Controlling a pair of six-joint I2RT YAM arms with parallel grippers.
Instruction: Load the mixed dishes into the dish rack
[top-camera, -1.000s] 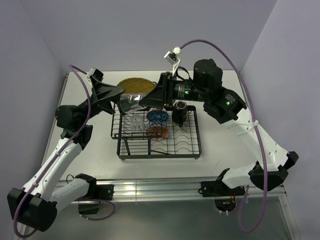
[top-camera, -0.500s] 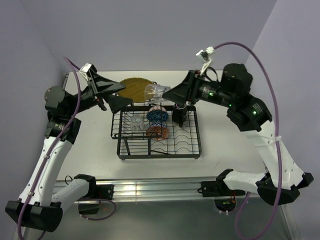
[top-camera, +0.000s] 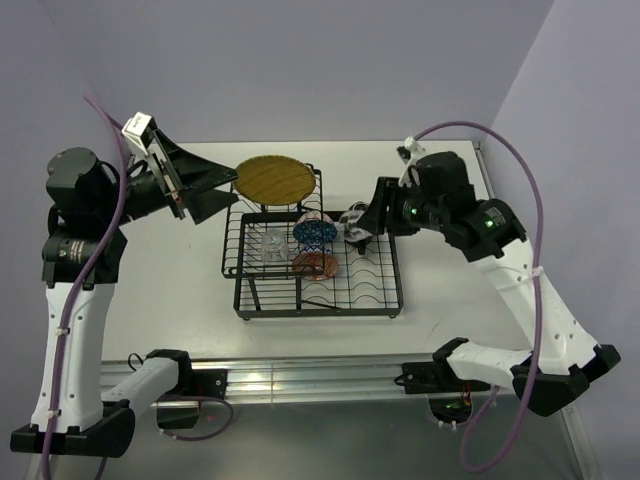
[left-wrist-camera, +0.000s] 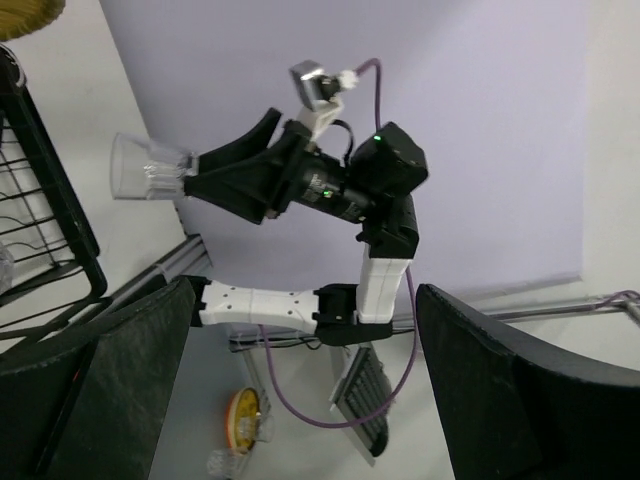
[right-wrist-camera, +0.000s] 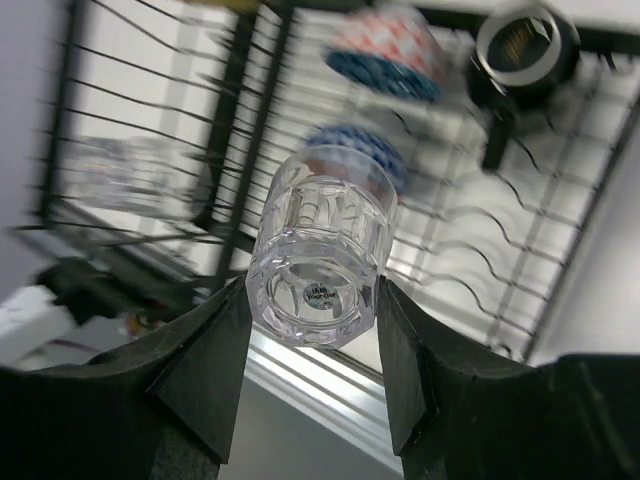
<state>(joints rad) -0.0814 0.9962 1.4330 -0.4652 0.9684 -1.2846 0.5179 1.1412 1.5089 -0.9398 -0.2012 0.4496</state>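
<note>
Glass cup (right-wrist-camera: 318, 255), clamped in right fingers (right-wrist-camera: 205, 375), lowered over dish rack (top-camera: 375, 295)

The glass cup (right-wrist-camera: 318, 250) was clear, faceted and glossy. The fingers (right-wrist-camera: 195, 375) of the right gripper (right-wrist-camera: 312, 290) were matt black plastic. The dish rack (top-camera: 385, 300) was thin, smooth black wire. The table (top-camera: 450, 290) was smooth, matt white.
</note>
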